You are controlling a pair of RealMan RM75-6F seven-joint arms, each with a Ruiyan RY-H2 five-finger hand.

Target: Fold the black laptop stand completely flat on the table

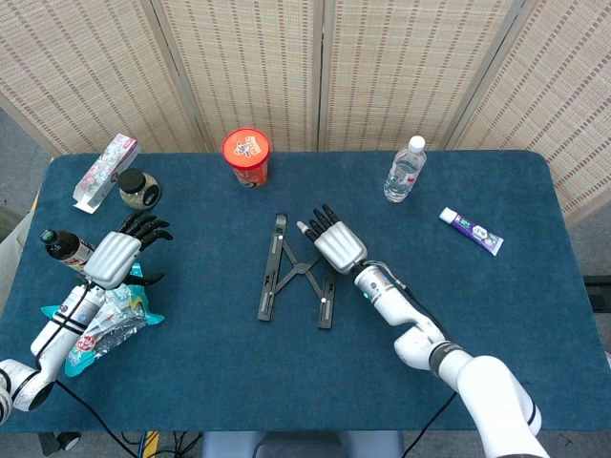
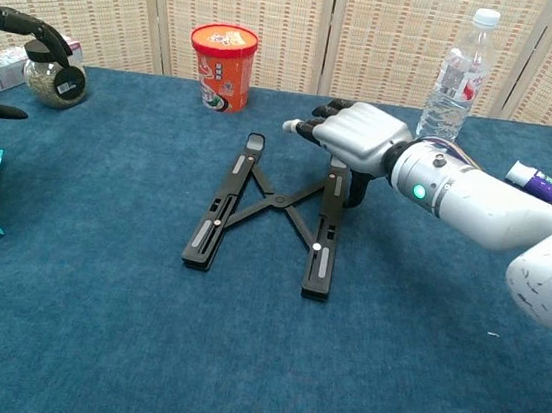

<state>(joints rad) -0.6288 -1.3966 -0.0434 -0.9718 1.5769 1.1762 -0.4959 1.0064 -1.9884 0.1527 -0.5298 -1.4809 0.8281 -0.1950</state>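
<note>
Fingers [image 1: 318, 220] of right hand [image 1: 335, 245] are spread over the laptop stand [image 1: 295, 273] right rail, nothing gripped. Stand is laid mid-worktop [image 1: 496, 315], X-opened. Left hand [image 1: 116, 256] held open, empty.

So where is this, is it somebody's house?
Probably not a house. It looks like a robot test room: a table with a blue cloth, woven folding screens behind it, and odd things set out, like a laptop stand and a water bottle.
</note>
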